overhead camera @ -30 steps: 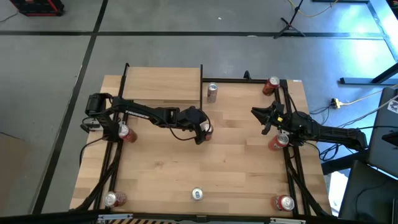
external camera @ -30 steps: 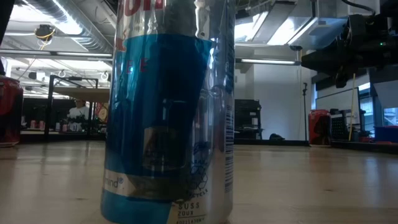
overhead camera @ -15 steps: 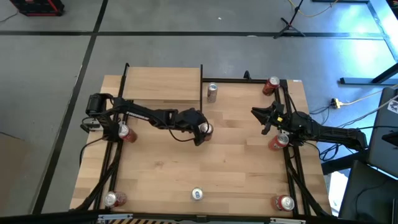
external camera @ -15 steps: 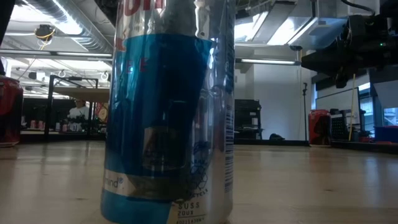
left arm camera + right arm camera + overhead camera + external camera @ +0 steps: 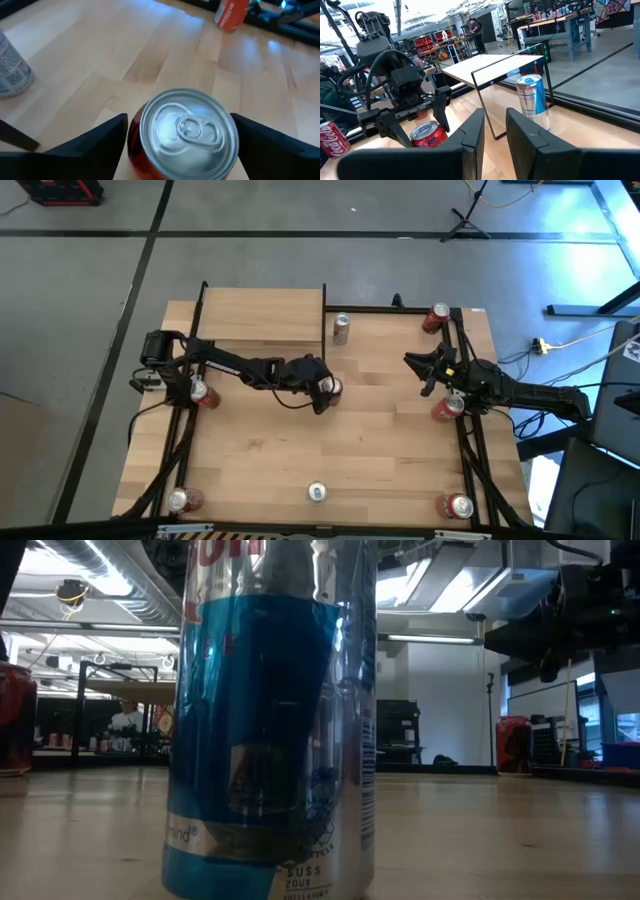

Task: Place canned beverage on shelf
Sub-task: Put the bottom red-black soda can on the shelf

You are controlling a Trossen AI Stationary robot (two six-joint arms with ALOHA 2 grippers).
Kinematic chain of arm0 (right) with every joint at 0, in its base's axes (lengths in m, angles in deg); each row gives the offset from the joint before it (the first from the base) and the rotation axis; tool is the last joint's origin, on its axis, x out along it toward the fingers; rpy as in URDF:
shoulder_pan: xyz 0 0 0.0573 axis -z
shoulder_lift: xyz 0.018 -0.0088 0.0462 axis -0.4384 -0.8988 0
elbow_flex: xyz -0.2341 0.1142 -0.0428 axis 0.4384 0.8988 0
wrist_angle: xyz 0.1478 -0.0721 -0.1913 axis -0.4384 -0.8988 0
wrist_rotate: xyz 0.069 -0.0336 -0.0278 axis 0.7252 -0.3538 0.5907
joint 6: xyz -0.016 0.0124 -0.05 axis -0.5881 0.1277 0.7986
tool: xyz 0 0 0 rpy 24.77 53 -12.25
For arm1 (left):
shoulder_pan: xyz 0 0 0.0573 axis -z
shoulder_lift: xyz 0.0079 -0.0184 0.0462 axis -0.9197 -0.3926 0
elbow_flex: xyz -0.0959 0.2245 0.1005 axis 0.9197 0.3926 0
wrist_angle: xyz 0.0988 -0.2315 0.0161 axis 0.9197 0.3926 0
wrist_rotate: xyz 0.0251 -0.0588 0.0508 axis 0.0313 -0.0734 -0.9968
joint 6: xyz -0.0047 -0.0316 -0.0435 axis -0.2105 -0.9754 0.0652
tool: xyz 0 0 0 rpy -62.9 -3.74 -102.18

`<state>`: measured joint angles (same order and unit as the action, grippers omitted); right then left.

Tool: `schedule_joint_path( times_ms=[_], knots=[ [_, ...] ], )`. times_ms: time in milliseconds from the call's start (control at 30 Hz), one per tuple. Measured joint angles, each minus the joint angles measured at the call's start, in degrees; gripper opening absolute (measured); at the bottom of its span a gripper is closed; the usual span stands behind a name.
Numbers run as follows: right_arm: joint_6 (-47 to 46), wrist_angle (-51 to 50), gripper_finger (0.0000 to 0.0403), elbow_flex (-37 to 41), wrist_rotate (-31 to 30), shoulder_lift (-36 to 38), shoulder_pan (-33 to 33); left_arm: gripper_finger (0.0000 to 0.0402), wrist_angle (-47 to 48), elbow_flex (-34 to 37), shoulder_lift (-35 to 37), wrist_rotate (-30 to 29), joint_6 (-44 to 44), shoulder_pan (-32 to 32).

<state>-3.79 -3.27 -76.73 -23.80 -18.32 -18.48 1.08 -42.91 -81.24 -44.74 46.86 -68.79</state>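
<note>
1. the desk (image 5: 300, 450) is a light-wood top with a black frame along its left and right edges and both dark arms reaching in over it.
2. the shelf (image 5: 262, 315) sits at the far left corner of the desk, a pale board with thin black posts; nothing stands on its top in the high view.
3. the left arm stretches from the left edge toward the middle; the left gripper (image 5: 322, 390) is around the red can (image 5: 331, 388), just near of the shelf's right end. in the left wrist view the fingers (image 5: 97, 142) stand spread on either side of the red can (image 5: 182, 132), with no gap visible between each finger and the can wall, and the can upright on the desk.
4. the right arm waits by the right edge; the right gripper (image 5: 412, 361) points toward the middle, its fingers (image 5: 470, 135) nearly pressed together with a narrow gap and nothing between them.
5. a blue-and-silver can (image 5: 341, 328) stands upright just right of the shelf, apart from it.
6. another silver can (image 5: 317, 493) stands at the near edge, filling the low view (image 5: 270, 720).
7. 5 red cans stand along the frame: 2 on the left (image 5: 202, 393) (image 5: 180, 500) and 3 on the right (image 5: 436, 317) (image 5: 446, 408) (image 5: 458, 506).
</note>
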Motion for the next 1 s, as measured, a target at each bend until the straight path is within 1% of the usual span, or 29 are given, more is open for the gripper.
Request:
schedule_joint_path(
  times_ms=[233,333,433,667,800,1000],
  knots=[
    [-0.02,-0.09,0.0069,0.00,0.00,-0.02,0.00,0.0276,0.14,0.00,0.63,-0.10,-3.57,-0.07],
    [-0.02,-0.09,0.0069,0.00,0.00,-0.02,0.00,0.0263,2.26,0.00,3.03,-0.72,-3.74,-0.07],
    [-0.02,-0.10,0.0069,0.00,0.00,-0.02,0.00,0.0262,4.44,0.00,5.98,-2.47,-3.74,-0.43],
    [-0.02,-0.07,0.0069,0.00,0.03,-0.04,0.00,0.0262,6.97,0.04,12.21,-2.49,-4.02,-1.24],
    [-0.02,0.31,0.0069,0.00,0.03,-0.04,0.00,0.0262,9.64,0.02,17.28,-1.48,-6.28,-1.87],
    [-0.45,1.49,0.0069,-0.24,1.36,-0.08,0.00,0.0262,16.59,0.00,27.17,-1.50,-6.34,-3.42]
  ],
)
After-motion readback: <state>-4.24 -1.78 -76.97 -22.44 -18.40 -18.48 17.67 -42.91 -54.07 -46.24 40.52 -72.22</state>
